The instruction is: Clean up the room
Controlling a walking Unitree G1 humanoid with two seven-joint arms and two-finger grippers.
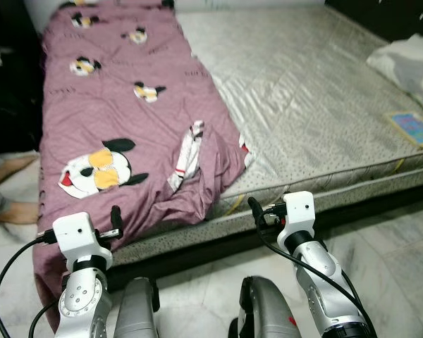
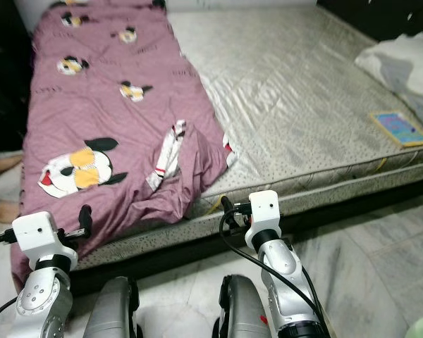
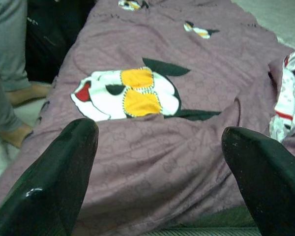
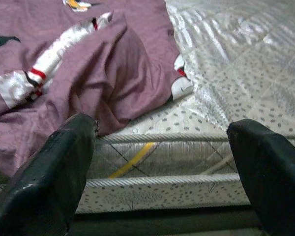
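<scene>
Head views: you face a bed; its bare grey mattress (image 1: 303, 105) runs across the frame.
Blanket: you see the purple blanket (image 1: 120, 113) over the bed's left part, its near corner bunched and folded back at the mattress edge, its left end hanging toward the floor.
Book: a flat book (image 1: 414, 128) lies on the mattress at far right, near a white cloth (image 1: 409, 60).
Person: bare feet (image 1: 14, 211) stand on the floor left of the bed.
Left wrist view: your left end effector (image 3: 160, 167) is spread wide, empty, just before the blanket's hanging part.
Right wrist view: your right end effector (image 4: 162, 167) is spread wide, empty, facing the mattress edge beside the bunched corner.
</scene>
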